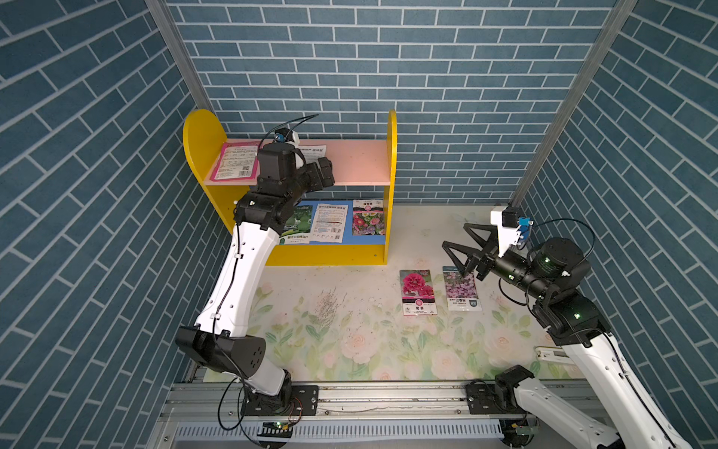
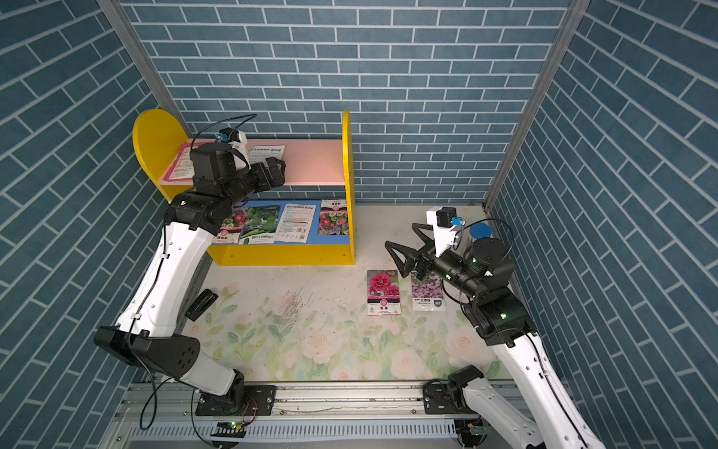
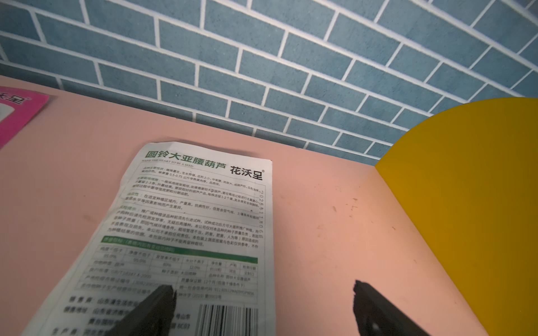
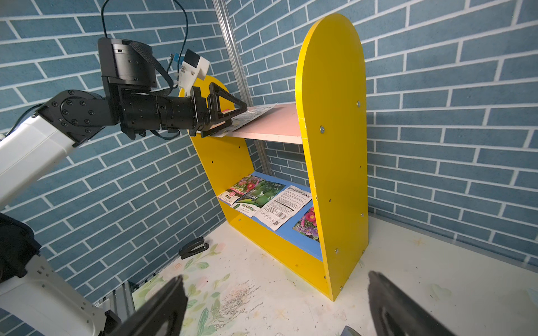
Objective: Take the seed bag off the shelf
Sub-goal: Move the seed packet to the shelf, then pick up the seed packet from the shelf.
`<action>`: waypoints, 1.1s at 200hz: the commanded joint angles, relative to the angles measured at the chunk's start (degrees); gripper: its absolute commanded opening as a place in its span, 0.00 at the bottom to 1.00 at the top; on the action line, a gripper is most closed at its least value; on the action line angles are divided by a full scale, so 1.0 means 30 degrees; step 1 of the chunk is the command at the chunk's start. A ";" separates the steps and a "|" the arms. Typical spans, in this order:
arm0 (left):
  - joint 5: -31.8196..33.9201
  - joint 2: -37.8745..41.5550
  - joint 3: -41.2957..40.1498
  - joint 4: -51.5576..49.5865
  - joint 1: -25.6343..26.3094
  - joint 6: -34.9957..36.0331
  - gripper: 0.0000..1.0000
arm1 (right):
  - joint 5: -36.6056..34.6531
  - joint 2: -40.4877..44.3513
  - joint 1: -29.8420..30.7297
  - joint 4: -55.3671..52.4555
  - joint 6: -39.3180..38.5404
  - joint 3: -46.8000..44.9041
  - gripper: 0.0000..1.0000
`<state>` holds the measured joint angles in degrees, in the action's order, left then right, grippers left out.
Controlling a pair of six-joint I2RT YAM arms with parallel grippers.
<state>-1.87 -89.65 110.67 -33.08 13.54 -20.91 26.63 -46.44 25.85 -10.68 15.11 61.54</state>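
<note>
- Desk [image 1: 349, 342]: red-flower bag [image 1: 417, 291] and purple-flower bag [image 1: 462, 289] lie flat side by side, clear of the shelf [image 1: 194, 144].
- Right gripper [image 1: 453, 234]: jaws wide, empty, above the desk near them.
- Blue lower board [image 1: 369, 240]: four bags lying flat.
- Pink upper board [image 1: 357, 163]: white seed bag [image 3: 203, 218] and pink bag [image 1: 235, 161], flat.
- Left gripper [image 3: 263, 286]: jaws wide, one finger over the white seed bag, nothing held. Closing, lifting and carrying off are judged outstanding.

White arm shells [image 1: 241, 280], black joints [image 1: 229, 350] — black cables [image 4: 102, 20]; small green lights [image 1: 577, 315]
</note>
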 commanded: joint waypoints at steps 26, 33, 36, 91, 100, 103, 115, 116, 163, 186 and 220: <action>-0.0195 0.1412 0.0358 0.2235 0.0086 -0.0159 1.00 | -0.0176 0.0448 0.0073 -0.0081 -0.0409 -0.0257 0.98; -0.0055 0.1679 0.0374 0.2306 0.0086 -0.0074 1.00 | -0.0176 0.0500 0.0062 -0.0074 -0.0409 -0.0325 0.98; 0.0011 0.1817 0.0294 0.2338 0.0086 0.0002 1.00 | -0.0176 0.0507 0.0057 -0.0096 -0.0409 -0.0367 0.98; 0.1470 0.5011 -0.2318 0.0735 -0.0375 0.0136 1.00 | 0.1370 0.0406 0.0042 0.1257 -0.0018 -0.0668 1.00; 0.1062 0.5456 -0.2855 0.0342 -0.0725 -0.0011 1.00 | 0.1985 0.0339 0.0060 0.1606 0.0080 -0.0657 1.00; 0.0861 0.5600 -0.3047 0.0250 -0.0869 -0.0056 1.00 | 0.2240 0.0307 0.0057 0.1700 0.0103 -0.0650 1.00; 0.0176 0.6041 -0.3763 -0.0019 -0.1525 -0.0189 1.00 | 0.3057 0.0158 0.0057 0.1993 0.0118 -0.0566 1.00; 0.0136 0.6053 -0.3818 -0.0033 -0.1554 -0.0199 1.00 | 0.3125 0.0157 0.0057 0.2014 0.0118 -0.0549 1.00; -0.4755 0.6269 -0.5721 0.0225 -0.5069 -0.1787 1.00 | 0.5176 -0.0203 0.0057 0.2618 0.0147 -0.0156 1.00; -0.7607 0.5984 -0.6362 0.1217 -0.6709 -0.2928 1.00 | 0.5265 -0.0202 0.0050 0.2429 -0.0005 0.0162 1.00; -1.0104 0.5414 -0.6863 0.2536 -0.7986 -0.4151 0.97 | 0.5283 -0.0254 0.0055 0.2416 -0.0113 0.0099 1.00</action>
<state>-23.09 -72.73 90.35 -30.00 -8.38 -29.71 40.97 -47.40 25.85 -4.99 15.14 60.38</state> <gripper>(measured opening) 0.982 0.998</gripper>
